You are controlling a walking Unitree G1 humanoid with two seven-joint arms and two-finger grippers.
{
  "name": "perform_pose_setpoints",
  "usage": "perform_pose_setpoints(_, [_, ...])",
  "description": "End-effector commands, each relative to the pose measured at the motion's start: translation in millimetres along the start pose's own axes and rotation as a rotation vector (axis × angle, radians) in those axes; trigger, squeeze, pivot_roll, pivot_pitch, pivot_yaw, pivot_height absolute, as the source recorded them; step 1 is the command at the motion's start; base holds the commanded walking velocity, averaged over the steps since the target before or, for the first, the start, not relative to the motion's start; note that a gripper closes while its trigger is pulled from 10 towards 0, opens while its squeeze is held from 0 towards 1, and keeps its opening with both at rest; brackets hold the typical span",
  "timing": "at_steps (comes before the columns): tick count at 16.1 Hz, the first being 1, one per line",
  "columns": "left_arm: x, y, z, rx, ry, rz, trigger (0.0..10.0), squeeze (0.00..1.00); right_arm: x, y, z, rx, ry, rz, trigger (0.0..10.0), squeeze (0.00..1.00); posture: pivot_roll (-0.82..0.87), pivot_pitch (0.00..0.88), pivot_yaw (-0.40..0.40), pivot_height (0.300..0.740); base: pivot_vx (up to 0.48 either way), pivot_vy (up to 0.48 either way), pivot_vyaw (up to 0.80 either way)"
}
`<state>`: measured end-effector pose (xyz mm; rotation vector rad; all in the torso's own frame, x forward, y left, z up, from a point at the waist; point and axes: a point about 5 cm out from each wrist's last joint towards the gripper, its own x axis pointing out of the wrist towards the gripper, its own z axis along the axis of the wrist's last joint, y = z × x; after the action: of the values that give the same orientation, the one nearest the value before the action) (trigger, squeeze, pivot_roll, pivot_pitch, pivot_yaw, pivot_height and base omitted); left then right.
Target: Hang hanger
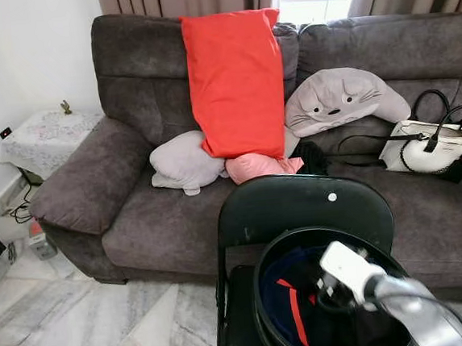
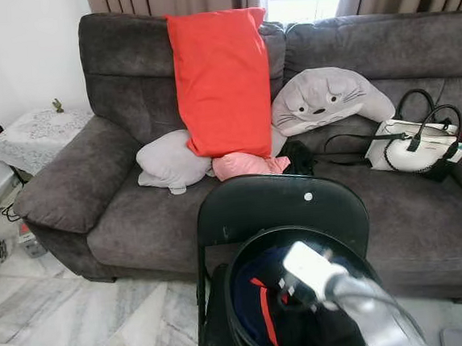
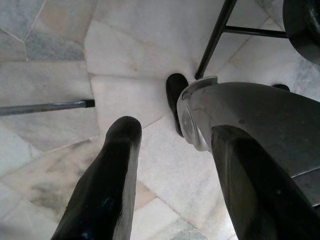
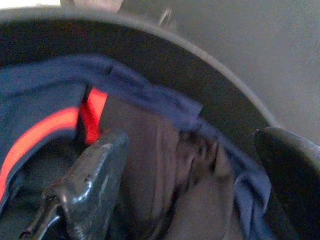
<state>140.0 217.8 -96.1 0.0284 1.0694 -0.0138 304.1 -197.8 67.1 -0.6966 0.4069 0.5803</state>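
Now right gripper point(image 4: 185, 185) inside basket point(image 1: 265, 279).

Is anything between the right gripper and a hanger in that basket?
No hanger can be made out. The right gripper, fingers apart, is inside the black basket over dark blue clothing with a red stripe; any hanger would be under the clothing.

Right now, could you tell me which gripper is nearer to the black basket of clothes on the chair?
Right. The right gripper reaches into the black basket, fingers open over the clothes. The left gripper hangs open above the marble floor beside the chair.
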Motion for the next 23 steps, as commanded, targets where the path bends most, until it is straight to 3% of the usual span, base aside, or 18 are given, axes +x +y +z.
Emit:
perform_pose_setpoints(1, [-0.9,2.3,-3.9,0.008,0.021,0.004,10.0,0.00,4.3,3.0,2.4,-0.018,-0.015,0.038,10.0,0.00,-0.02,0.037,0.033,0.740,0.000,0.000,0.00])
perform_pose_setpoints(6, [-1.0,2.5,-4.5,0.008,0.024,0.003,10.0,0.00,9.2,15.1,-3.6,-0.017,0.006,0.184,10.0,0.00,-0.01,0.041,0.034,0.740,0.000,0.000,0.00])
perform_pose_setpoints(10, [-1.1,2.8,-4.7,0.008,0.026,0.003,10.0,0.00,14.1,13.3,-7.2,-0.015,0.040,0.175,10.0,0.00,0.00,0.043,0.034,0.740,0.000,0.000,0.00])
perform_pose_setpoints(14, [-1.2,3.1,-4.9,0.008,0.027,0.004,10.0,0.00,10.6,7.4,1.9,-0.021,0.009,0.193,10.0,0.00,-0.01,0.043,0.035,0.740,0.000,0.000,0.00])
perform_pose_setpoints(17, [-1.1,2.6,-4.7,0.010,0.028,0.000,10.0,0.00,5.1,18.3,4.8,-0.041,0.000,0.310,10.0,0.00,-0.01,0.045,0.036,0.740,0.000,0.000,0.00])
perform_pose_setpoints(22, [-1.0,2.3,-4.6,0.010,0.027,-0.001,10.0,0.00,3.5,19.1,5.4,-0.055,0.004,0.326,10.0,0.00,-0.02,0.045,0.034,0.740,0.000,0.000,0.00])
perform_pose_setpoints(23, [-0.8,1.2,-4.6,0.006,0.027,-0.005,10.0,0.00,1.9,8.9,5.7,-0.092,0.046,0.279,10.0,0.00,-0.02,0.045,0.031,0.740,0.000,0.000,0.00])
